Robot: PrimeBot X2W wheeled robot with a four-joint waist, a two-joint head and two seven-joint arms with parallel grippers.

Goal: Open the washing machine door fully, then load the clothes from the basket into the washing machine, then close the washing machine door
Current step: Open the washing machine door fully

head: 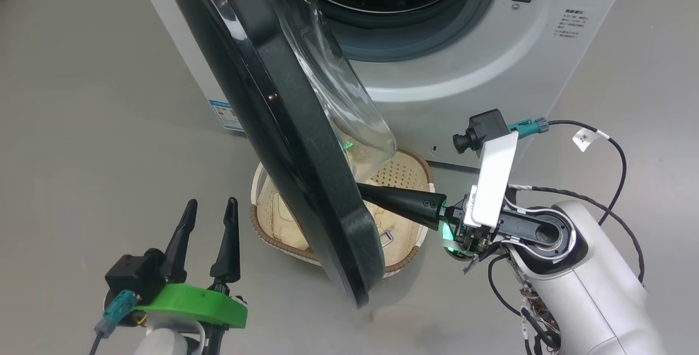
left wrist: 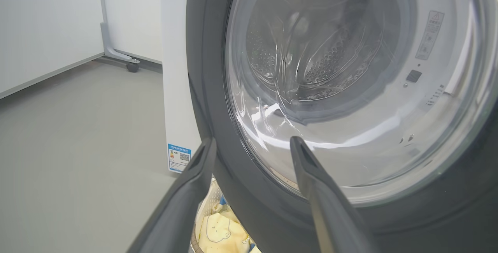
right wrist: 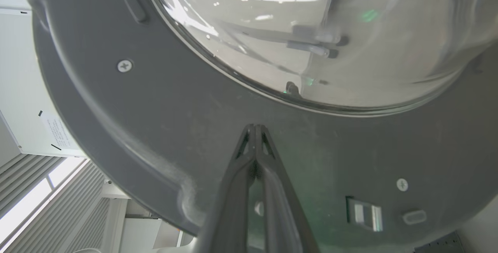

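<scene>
Shut on nothing, the right fingers (right wrist: 255,130) are set tip-first against the inner rim of the door (head: 262,98), apparently so it can be pushed wider, while the left fingers (head: 231,218) are held wide and empty short of its outer face, the basket (head: 407,175) lying below the right ones.

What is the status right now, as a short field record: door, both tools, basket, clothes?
door: large round black-rimmed washing machine door with clear glass bowl, partly open, above the basket
right tool: shut, empty, tips against the door's dark inner rim beside the glass
left tool: open, empty, on the door's outer side
basket: cream perforated plastic laundry basket with brown woven rim, on the floor before the white front-loading washing machine
clothes: cream soft garments with blue trim, in the basket, not yet loaded
</scene>
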